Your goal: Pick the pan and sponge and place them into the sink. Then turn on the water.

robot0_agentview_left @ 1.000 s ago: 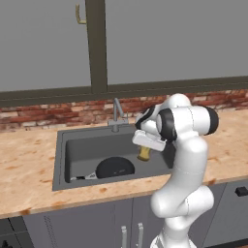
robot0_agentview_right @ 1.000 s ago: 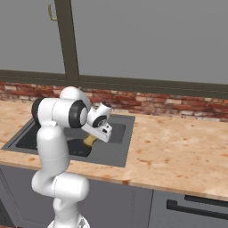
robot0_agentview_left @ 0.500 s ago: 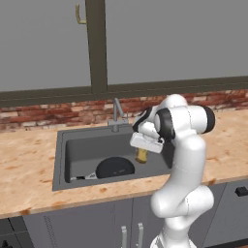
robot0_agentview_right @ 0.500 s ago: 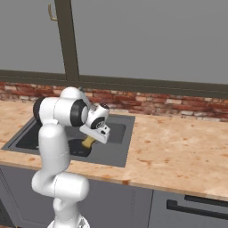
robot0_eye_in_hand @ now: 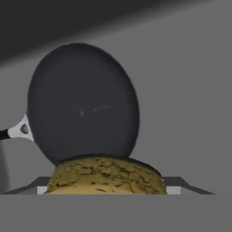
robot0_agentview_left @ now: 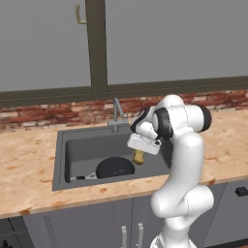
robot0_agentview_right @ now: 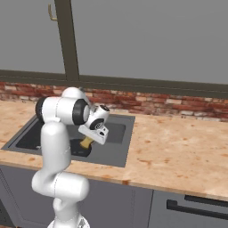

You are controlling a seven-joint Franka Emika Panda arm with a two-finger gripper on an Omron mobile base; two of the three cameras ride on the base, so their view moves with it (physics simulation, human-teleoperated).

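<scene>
In the sink (robot0_agentview_left: pixel 68 160), the black pan (robot0_agentview_left: pixel 115 167) lies flat on the bottom, and right above it the tool (robot0_agentview_left: pixel 138 156) grips the yellow sponge (robot0_agentview_left: pixel 138 157) between its fingers, near the grey faucet (robot0_agentview_left: pixel 116 112) at the back rim, with the brown table (robot0_agentview_left: pixel 26 169) all around.

One pan (robot0_agentview_left: pixel 114 167) is counted, and one sponge (robot0_agentview_left: pixel 139 156). One sink (robot0_agentview_left: pixel 87 147) is seen, fitted with one faucet (robot0_agentview_left: pixel 116 113). One worktop (robot0_agentview_right: pixel 178 151) is counted. One gripper (robot0_agentview_left: pixel 139 153) is present. Behind the worktop, one brick strip (robot0_agentview_right: pixel 169 107) is seen.
</scene>
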